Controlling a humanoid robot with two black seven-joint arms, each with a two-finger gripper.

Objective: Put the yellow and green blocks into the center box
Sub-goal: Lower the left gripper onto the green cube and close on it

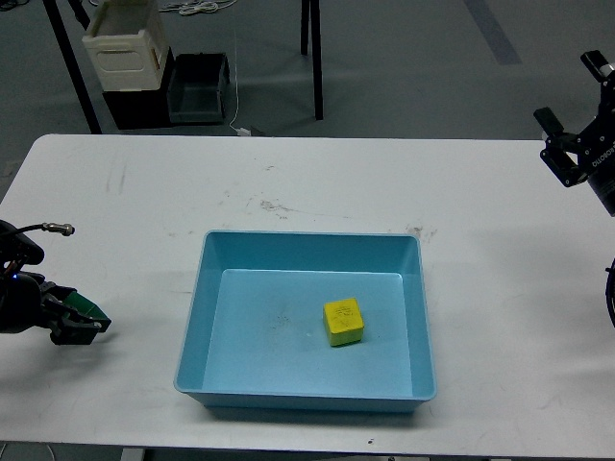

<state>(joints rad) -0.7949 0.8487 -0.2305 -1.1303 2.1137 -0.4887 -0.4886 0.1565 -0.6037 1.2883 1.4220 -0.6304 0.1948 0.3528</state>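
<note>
The yellow block lies inside the light-blue center box, right of its middle, on the box floor. The box stands in the middle of the white table. My left gripper is low over the table, left of the box, shut on the dark green block, which shows between its fingers. My right gripper is raised at the far right edge, open and empty, well away from the box.
A cream crate and a dark grey bin stand on the floor beyond the table's far left edge, next to black frame legs. White table surrounds the box on all sides.
</note>
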